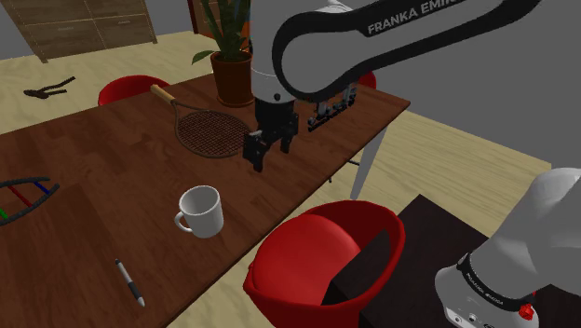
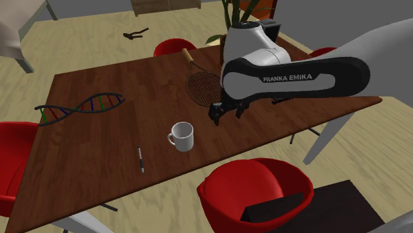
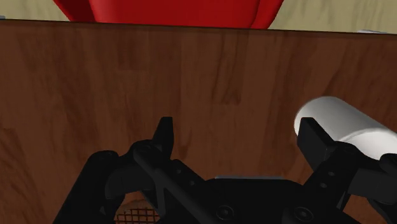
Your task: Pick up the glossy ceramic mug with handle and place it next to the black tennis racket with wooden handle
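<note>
Mug [image 1: 201,211] stands upright on the worktop [image 1: 93,168], apart from the racket [image 1: 207,130]. It looks rigid, slick and breakable, probably light; pinching its rim wall seems safest. Gripper [image 1: 267,154] hovers between them, fingers apart, empty.

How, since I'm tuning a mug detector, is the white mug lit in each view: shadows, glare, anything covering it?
Shoulder view: the white handled mug is evenly lit, shaded grey inside, without glare. Second exterior view: the same, clear against the dark wooden table. Wrist view: bright, but the open black gripper's finger partly covers it.
</note>
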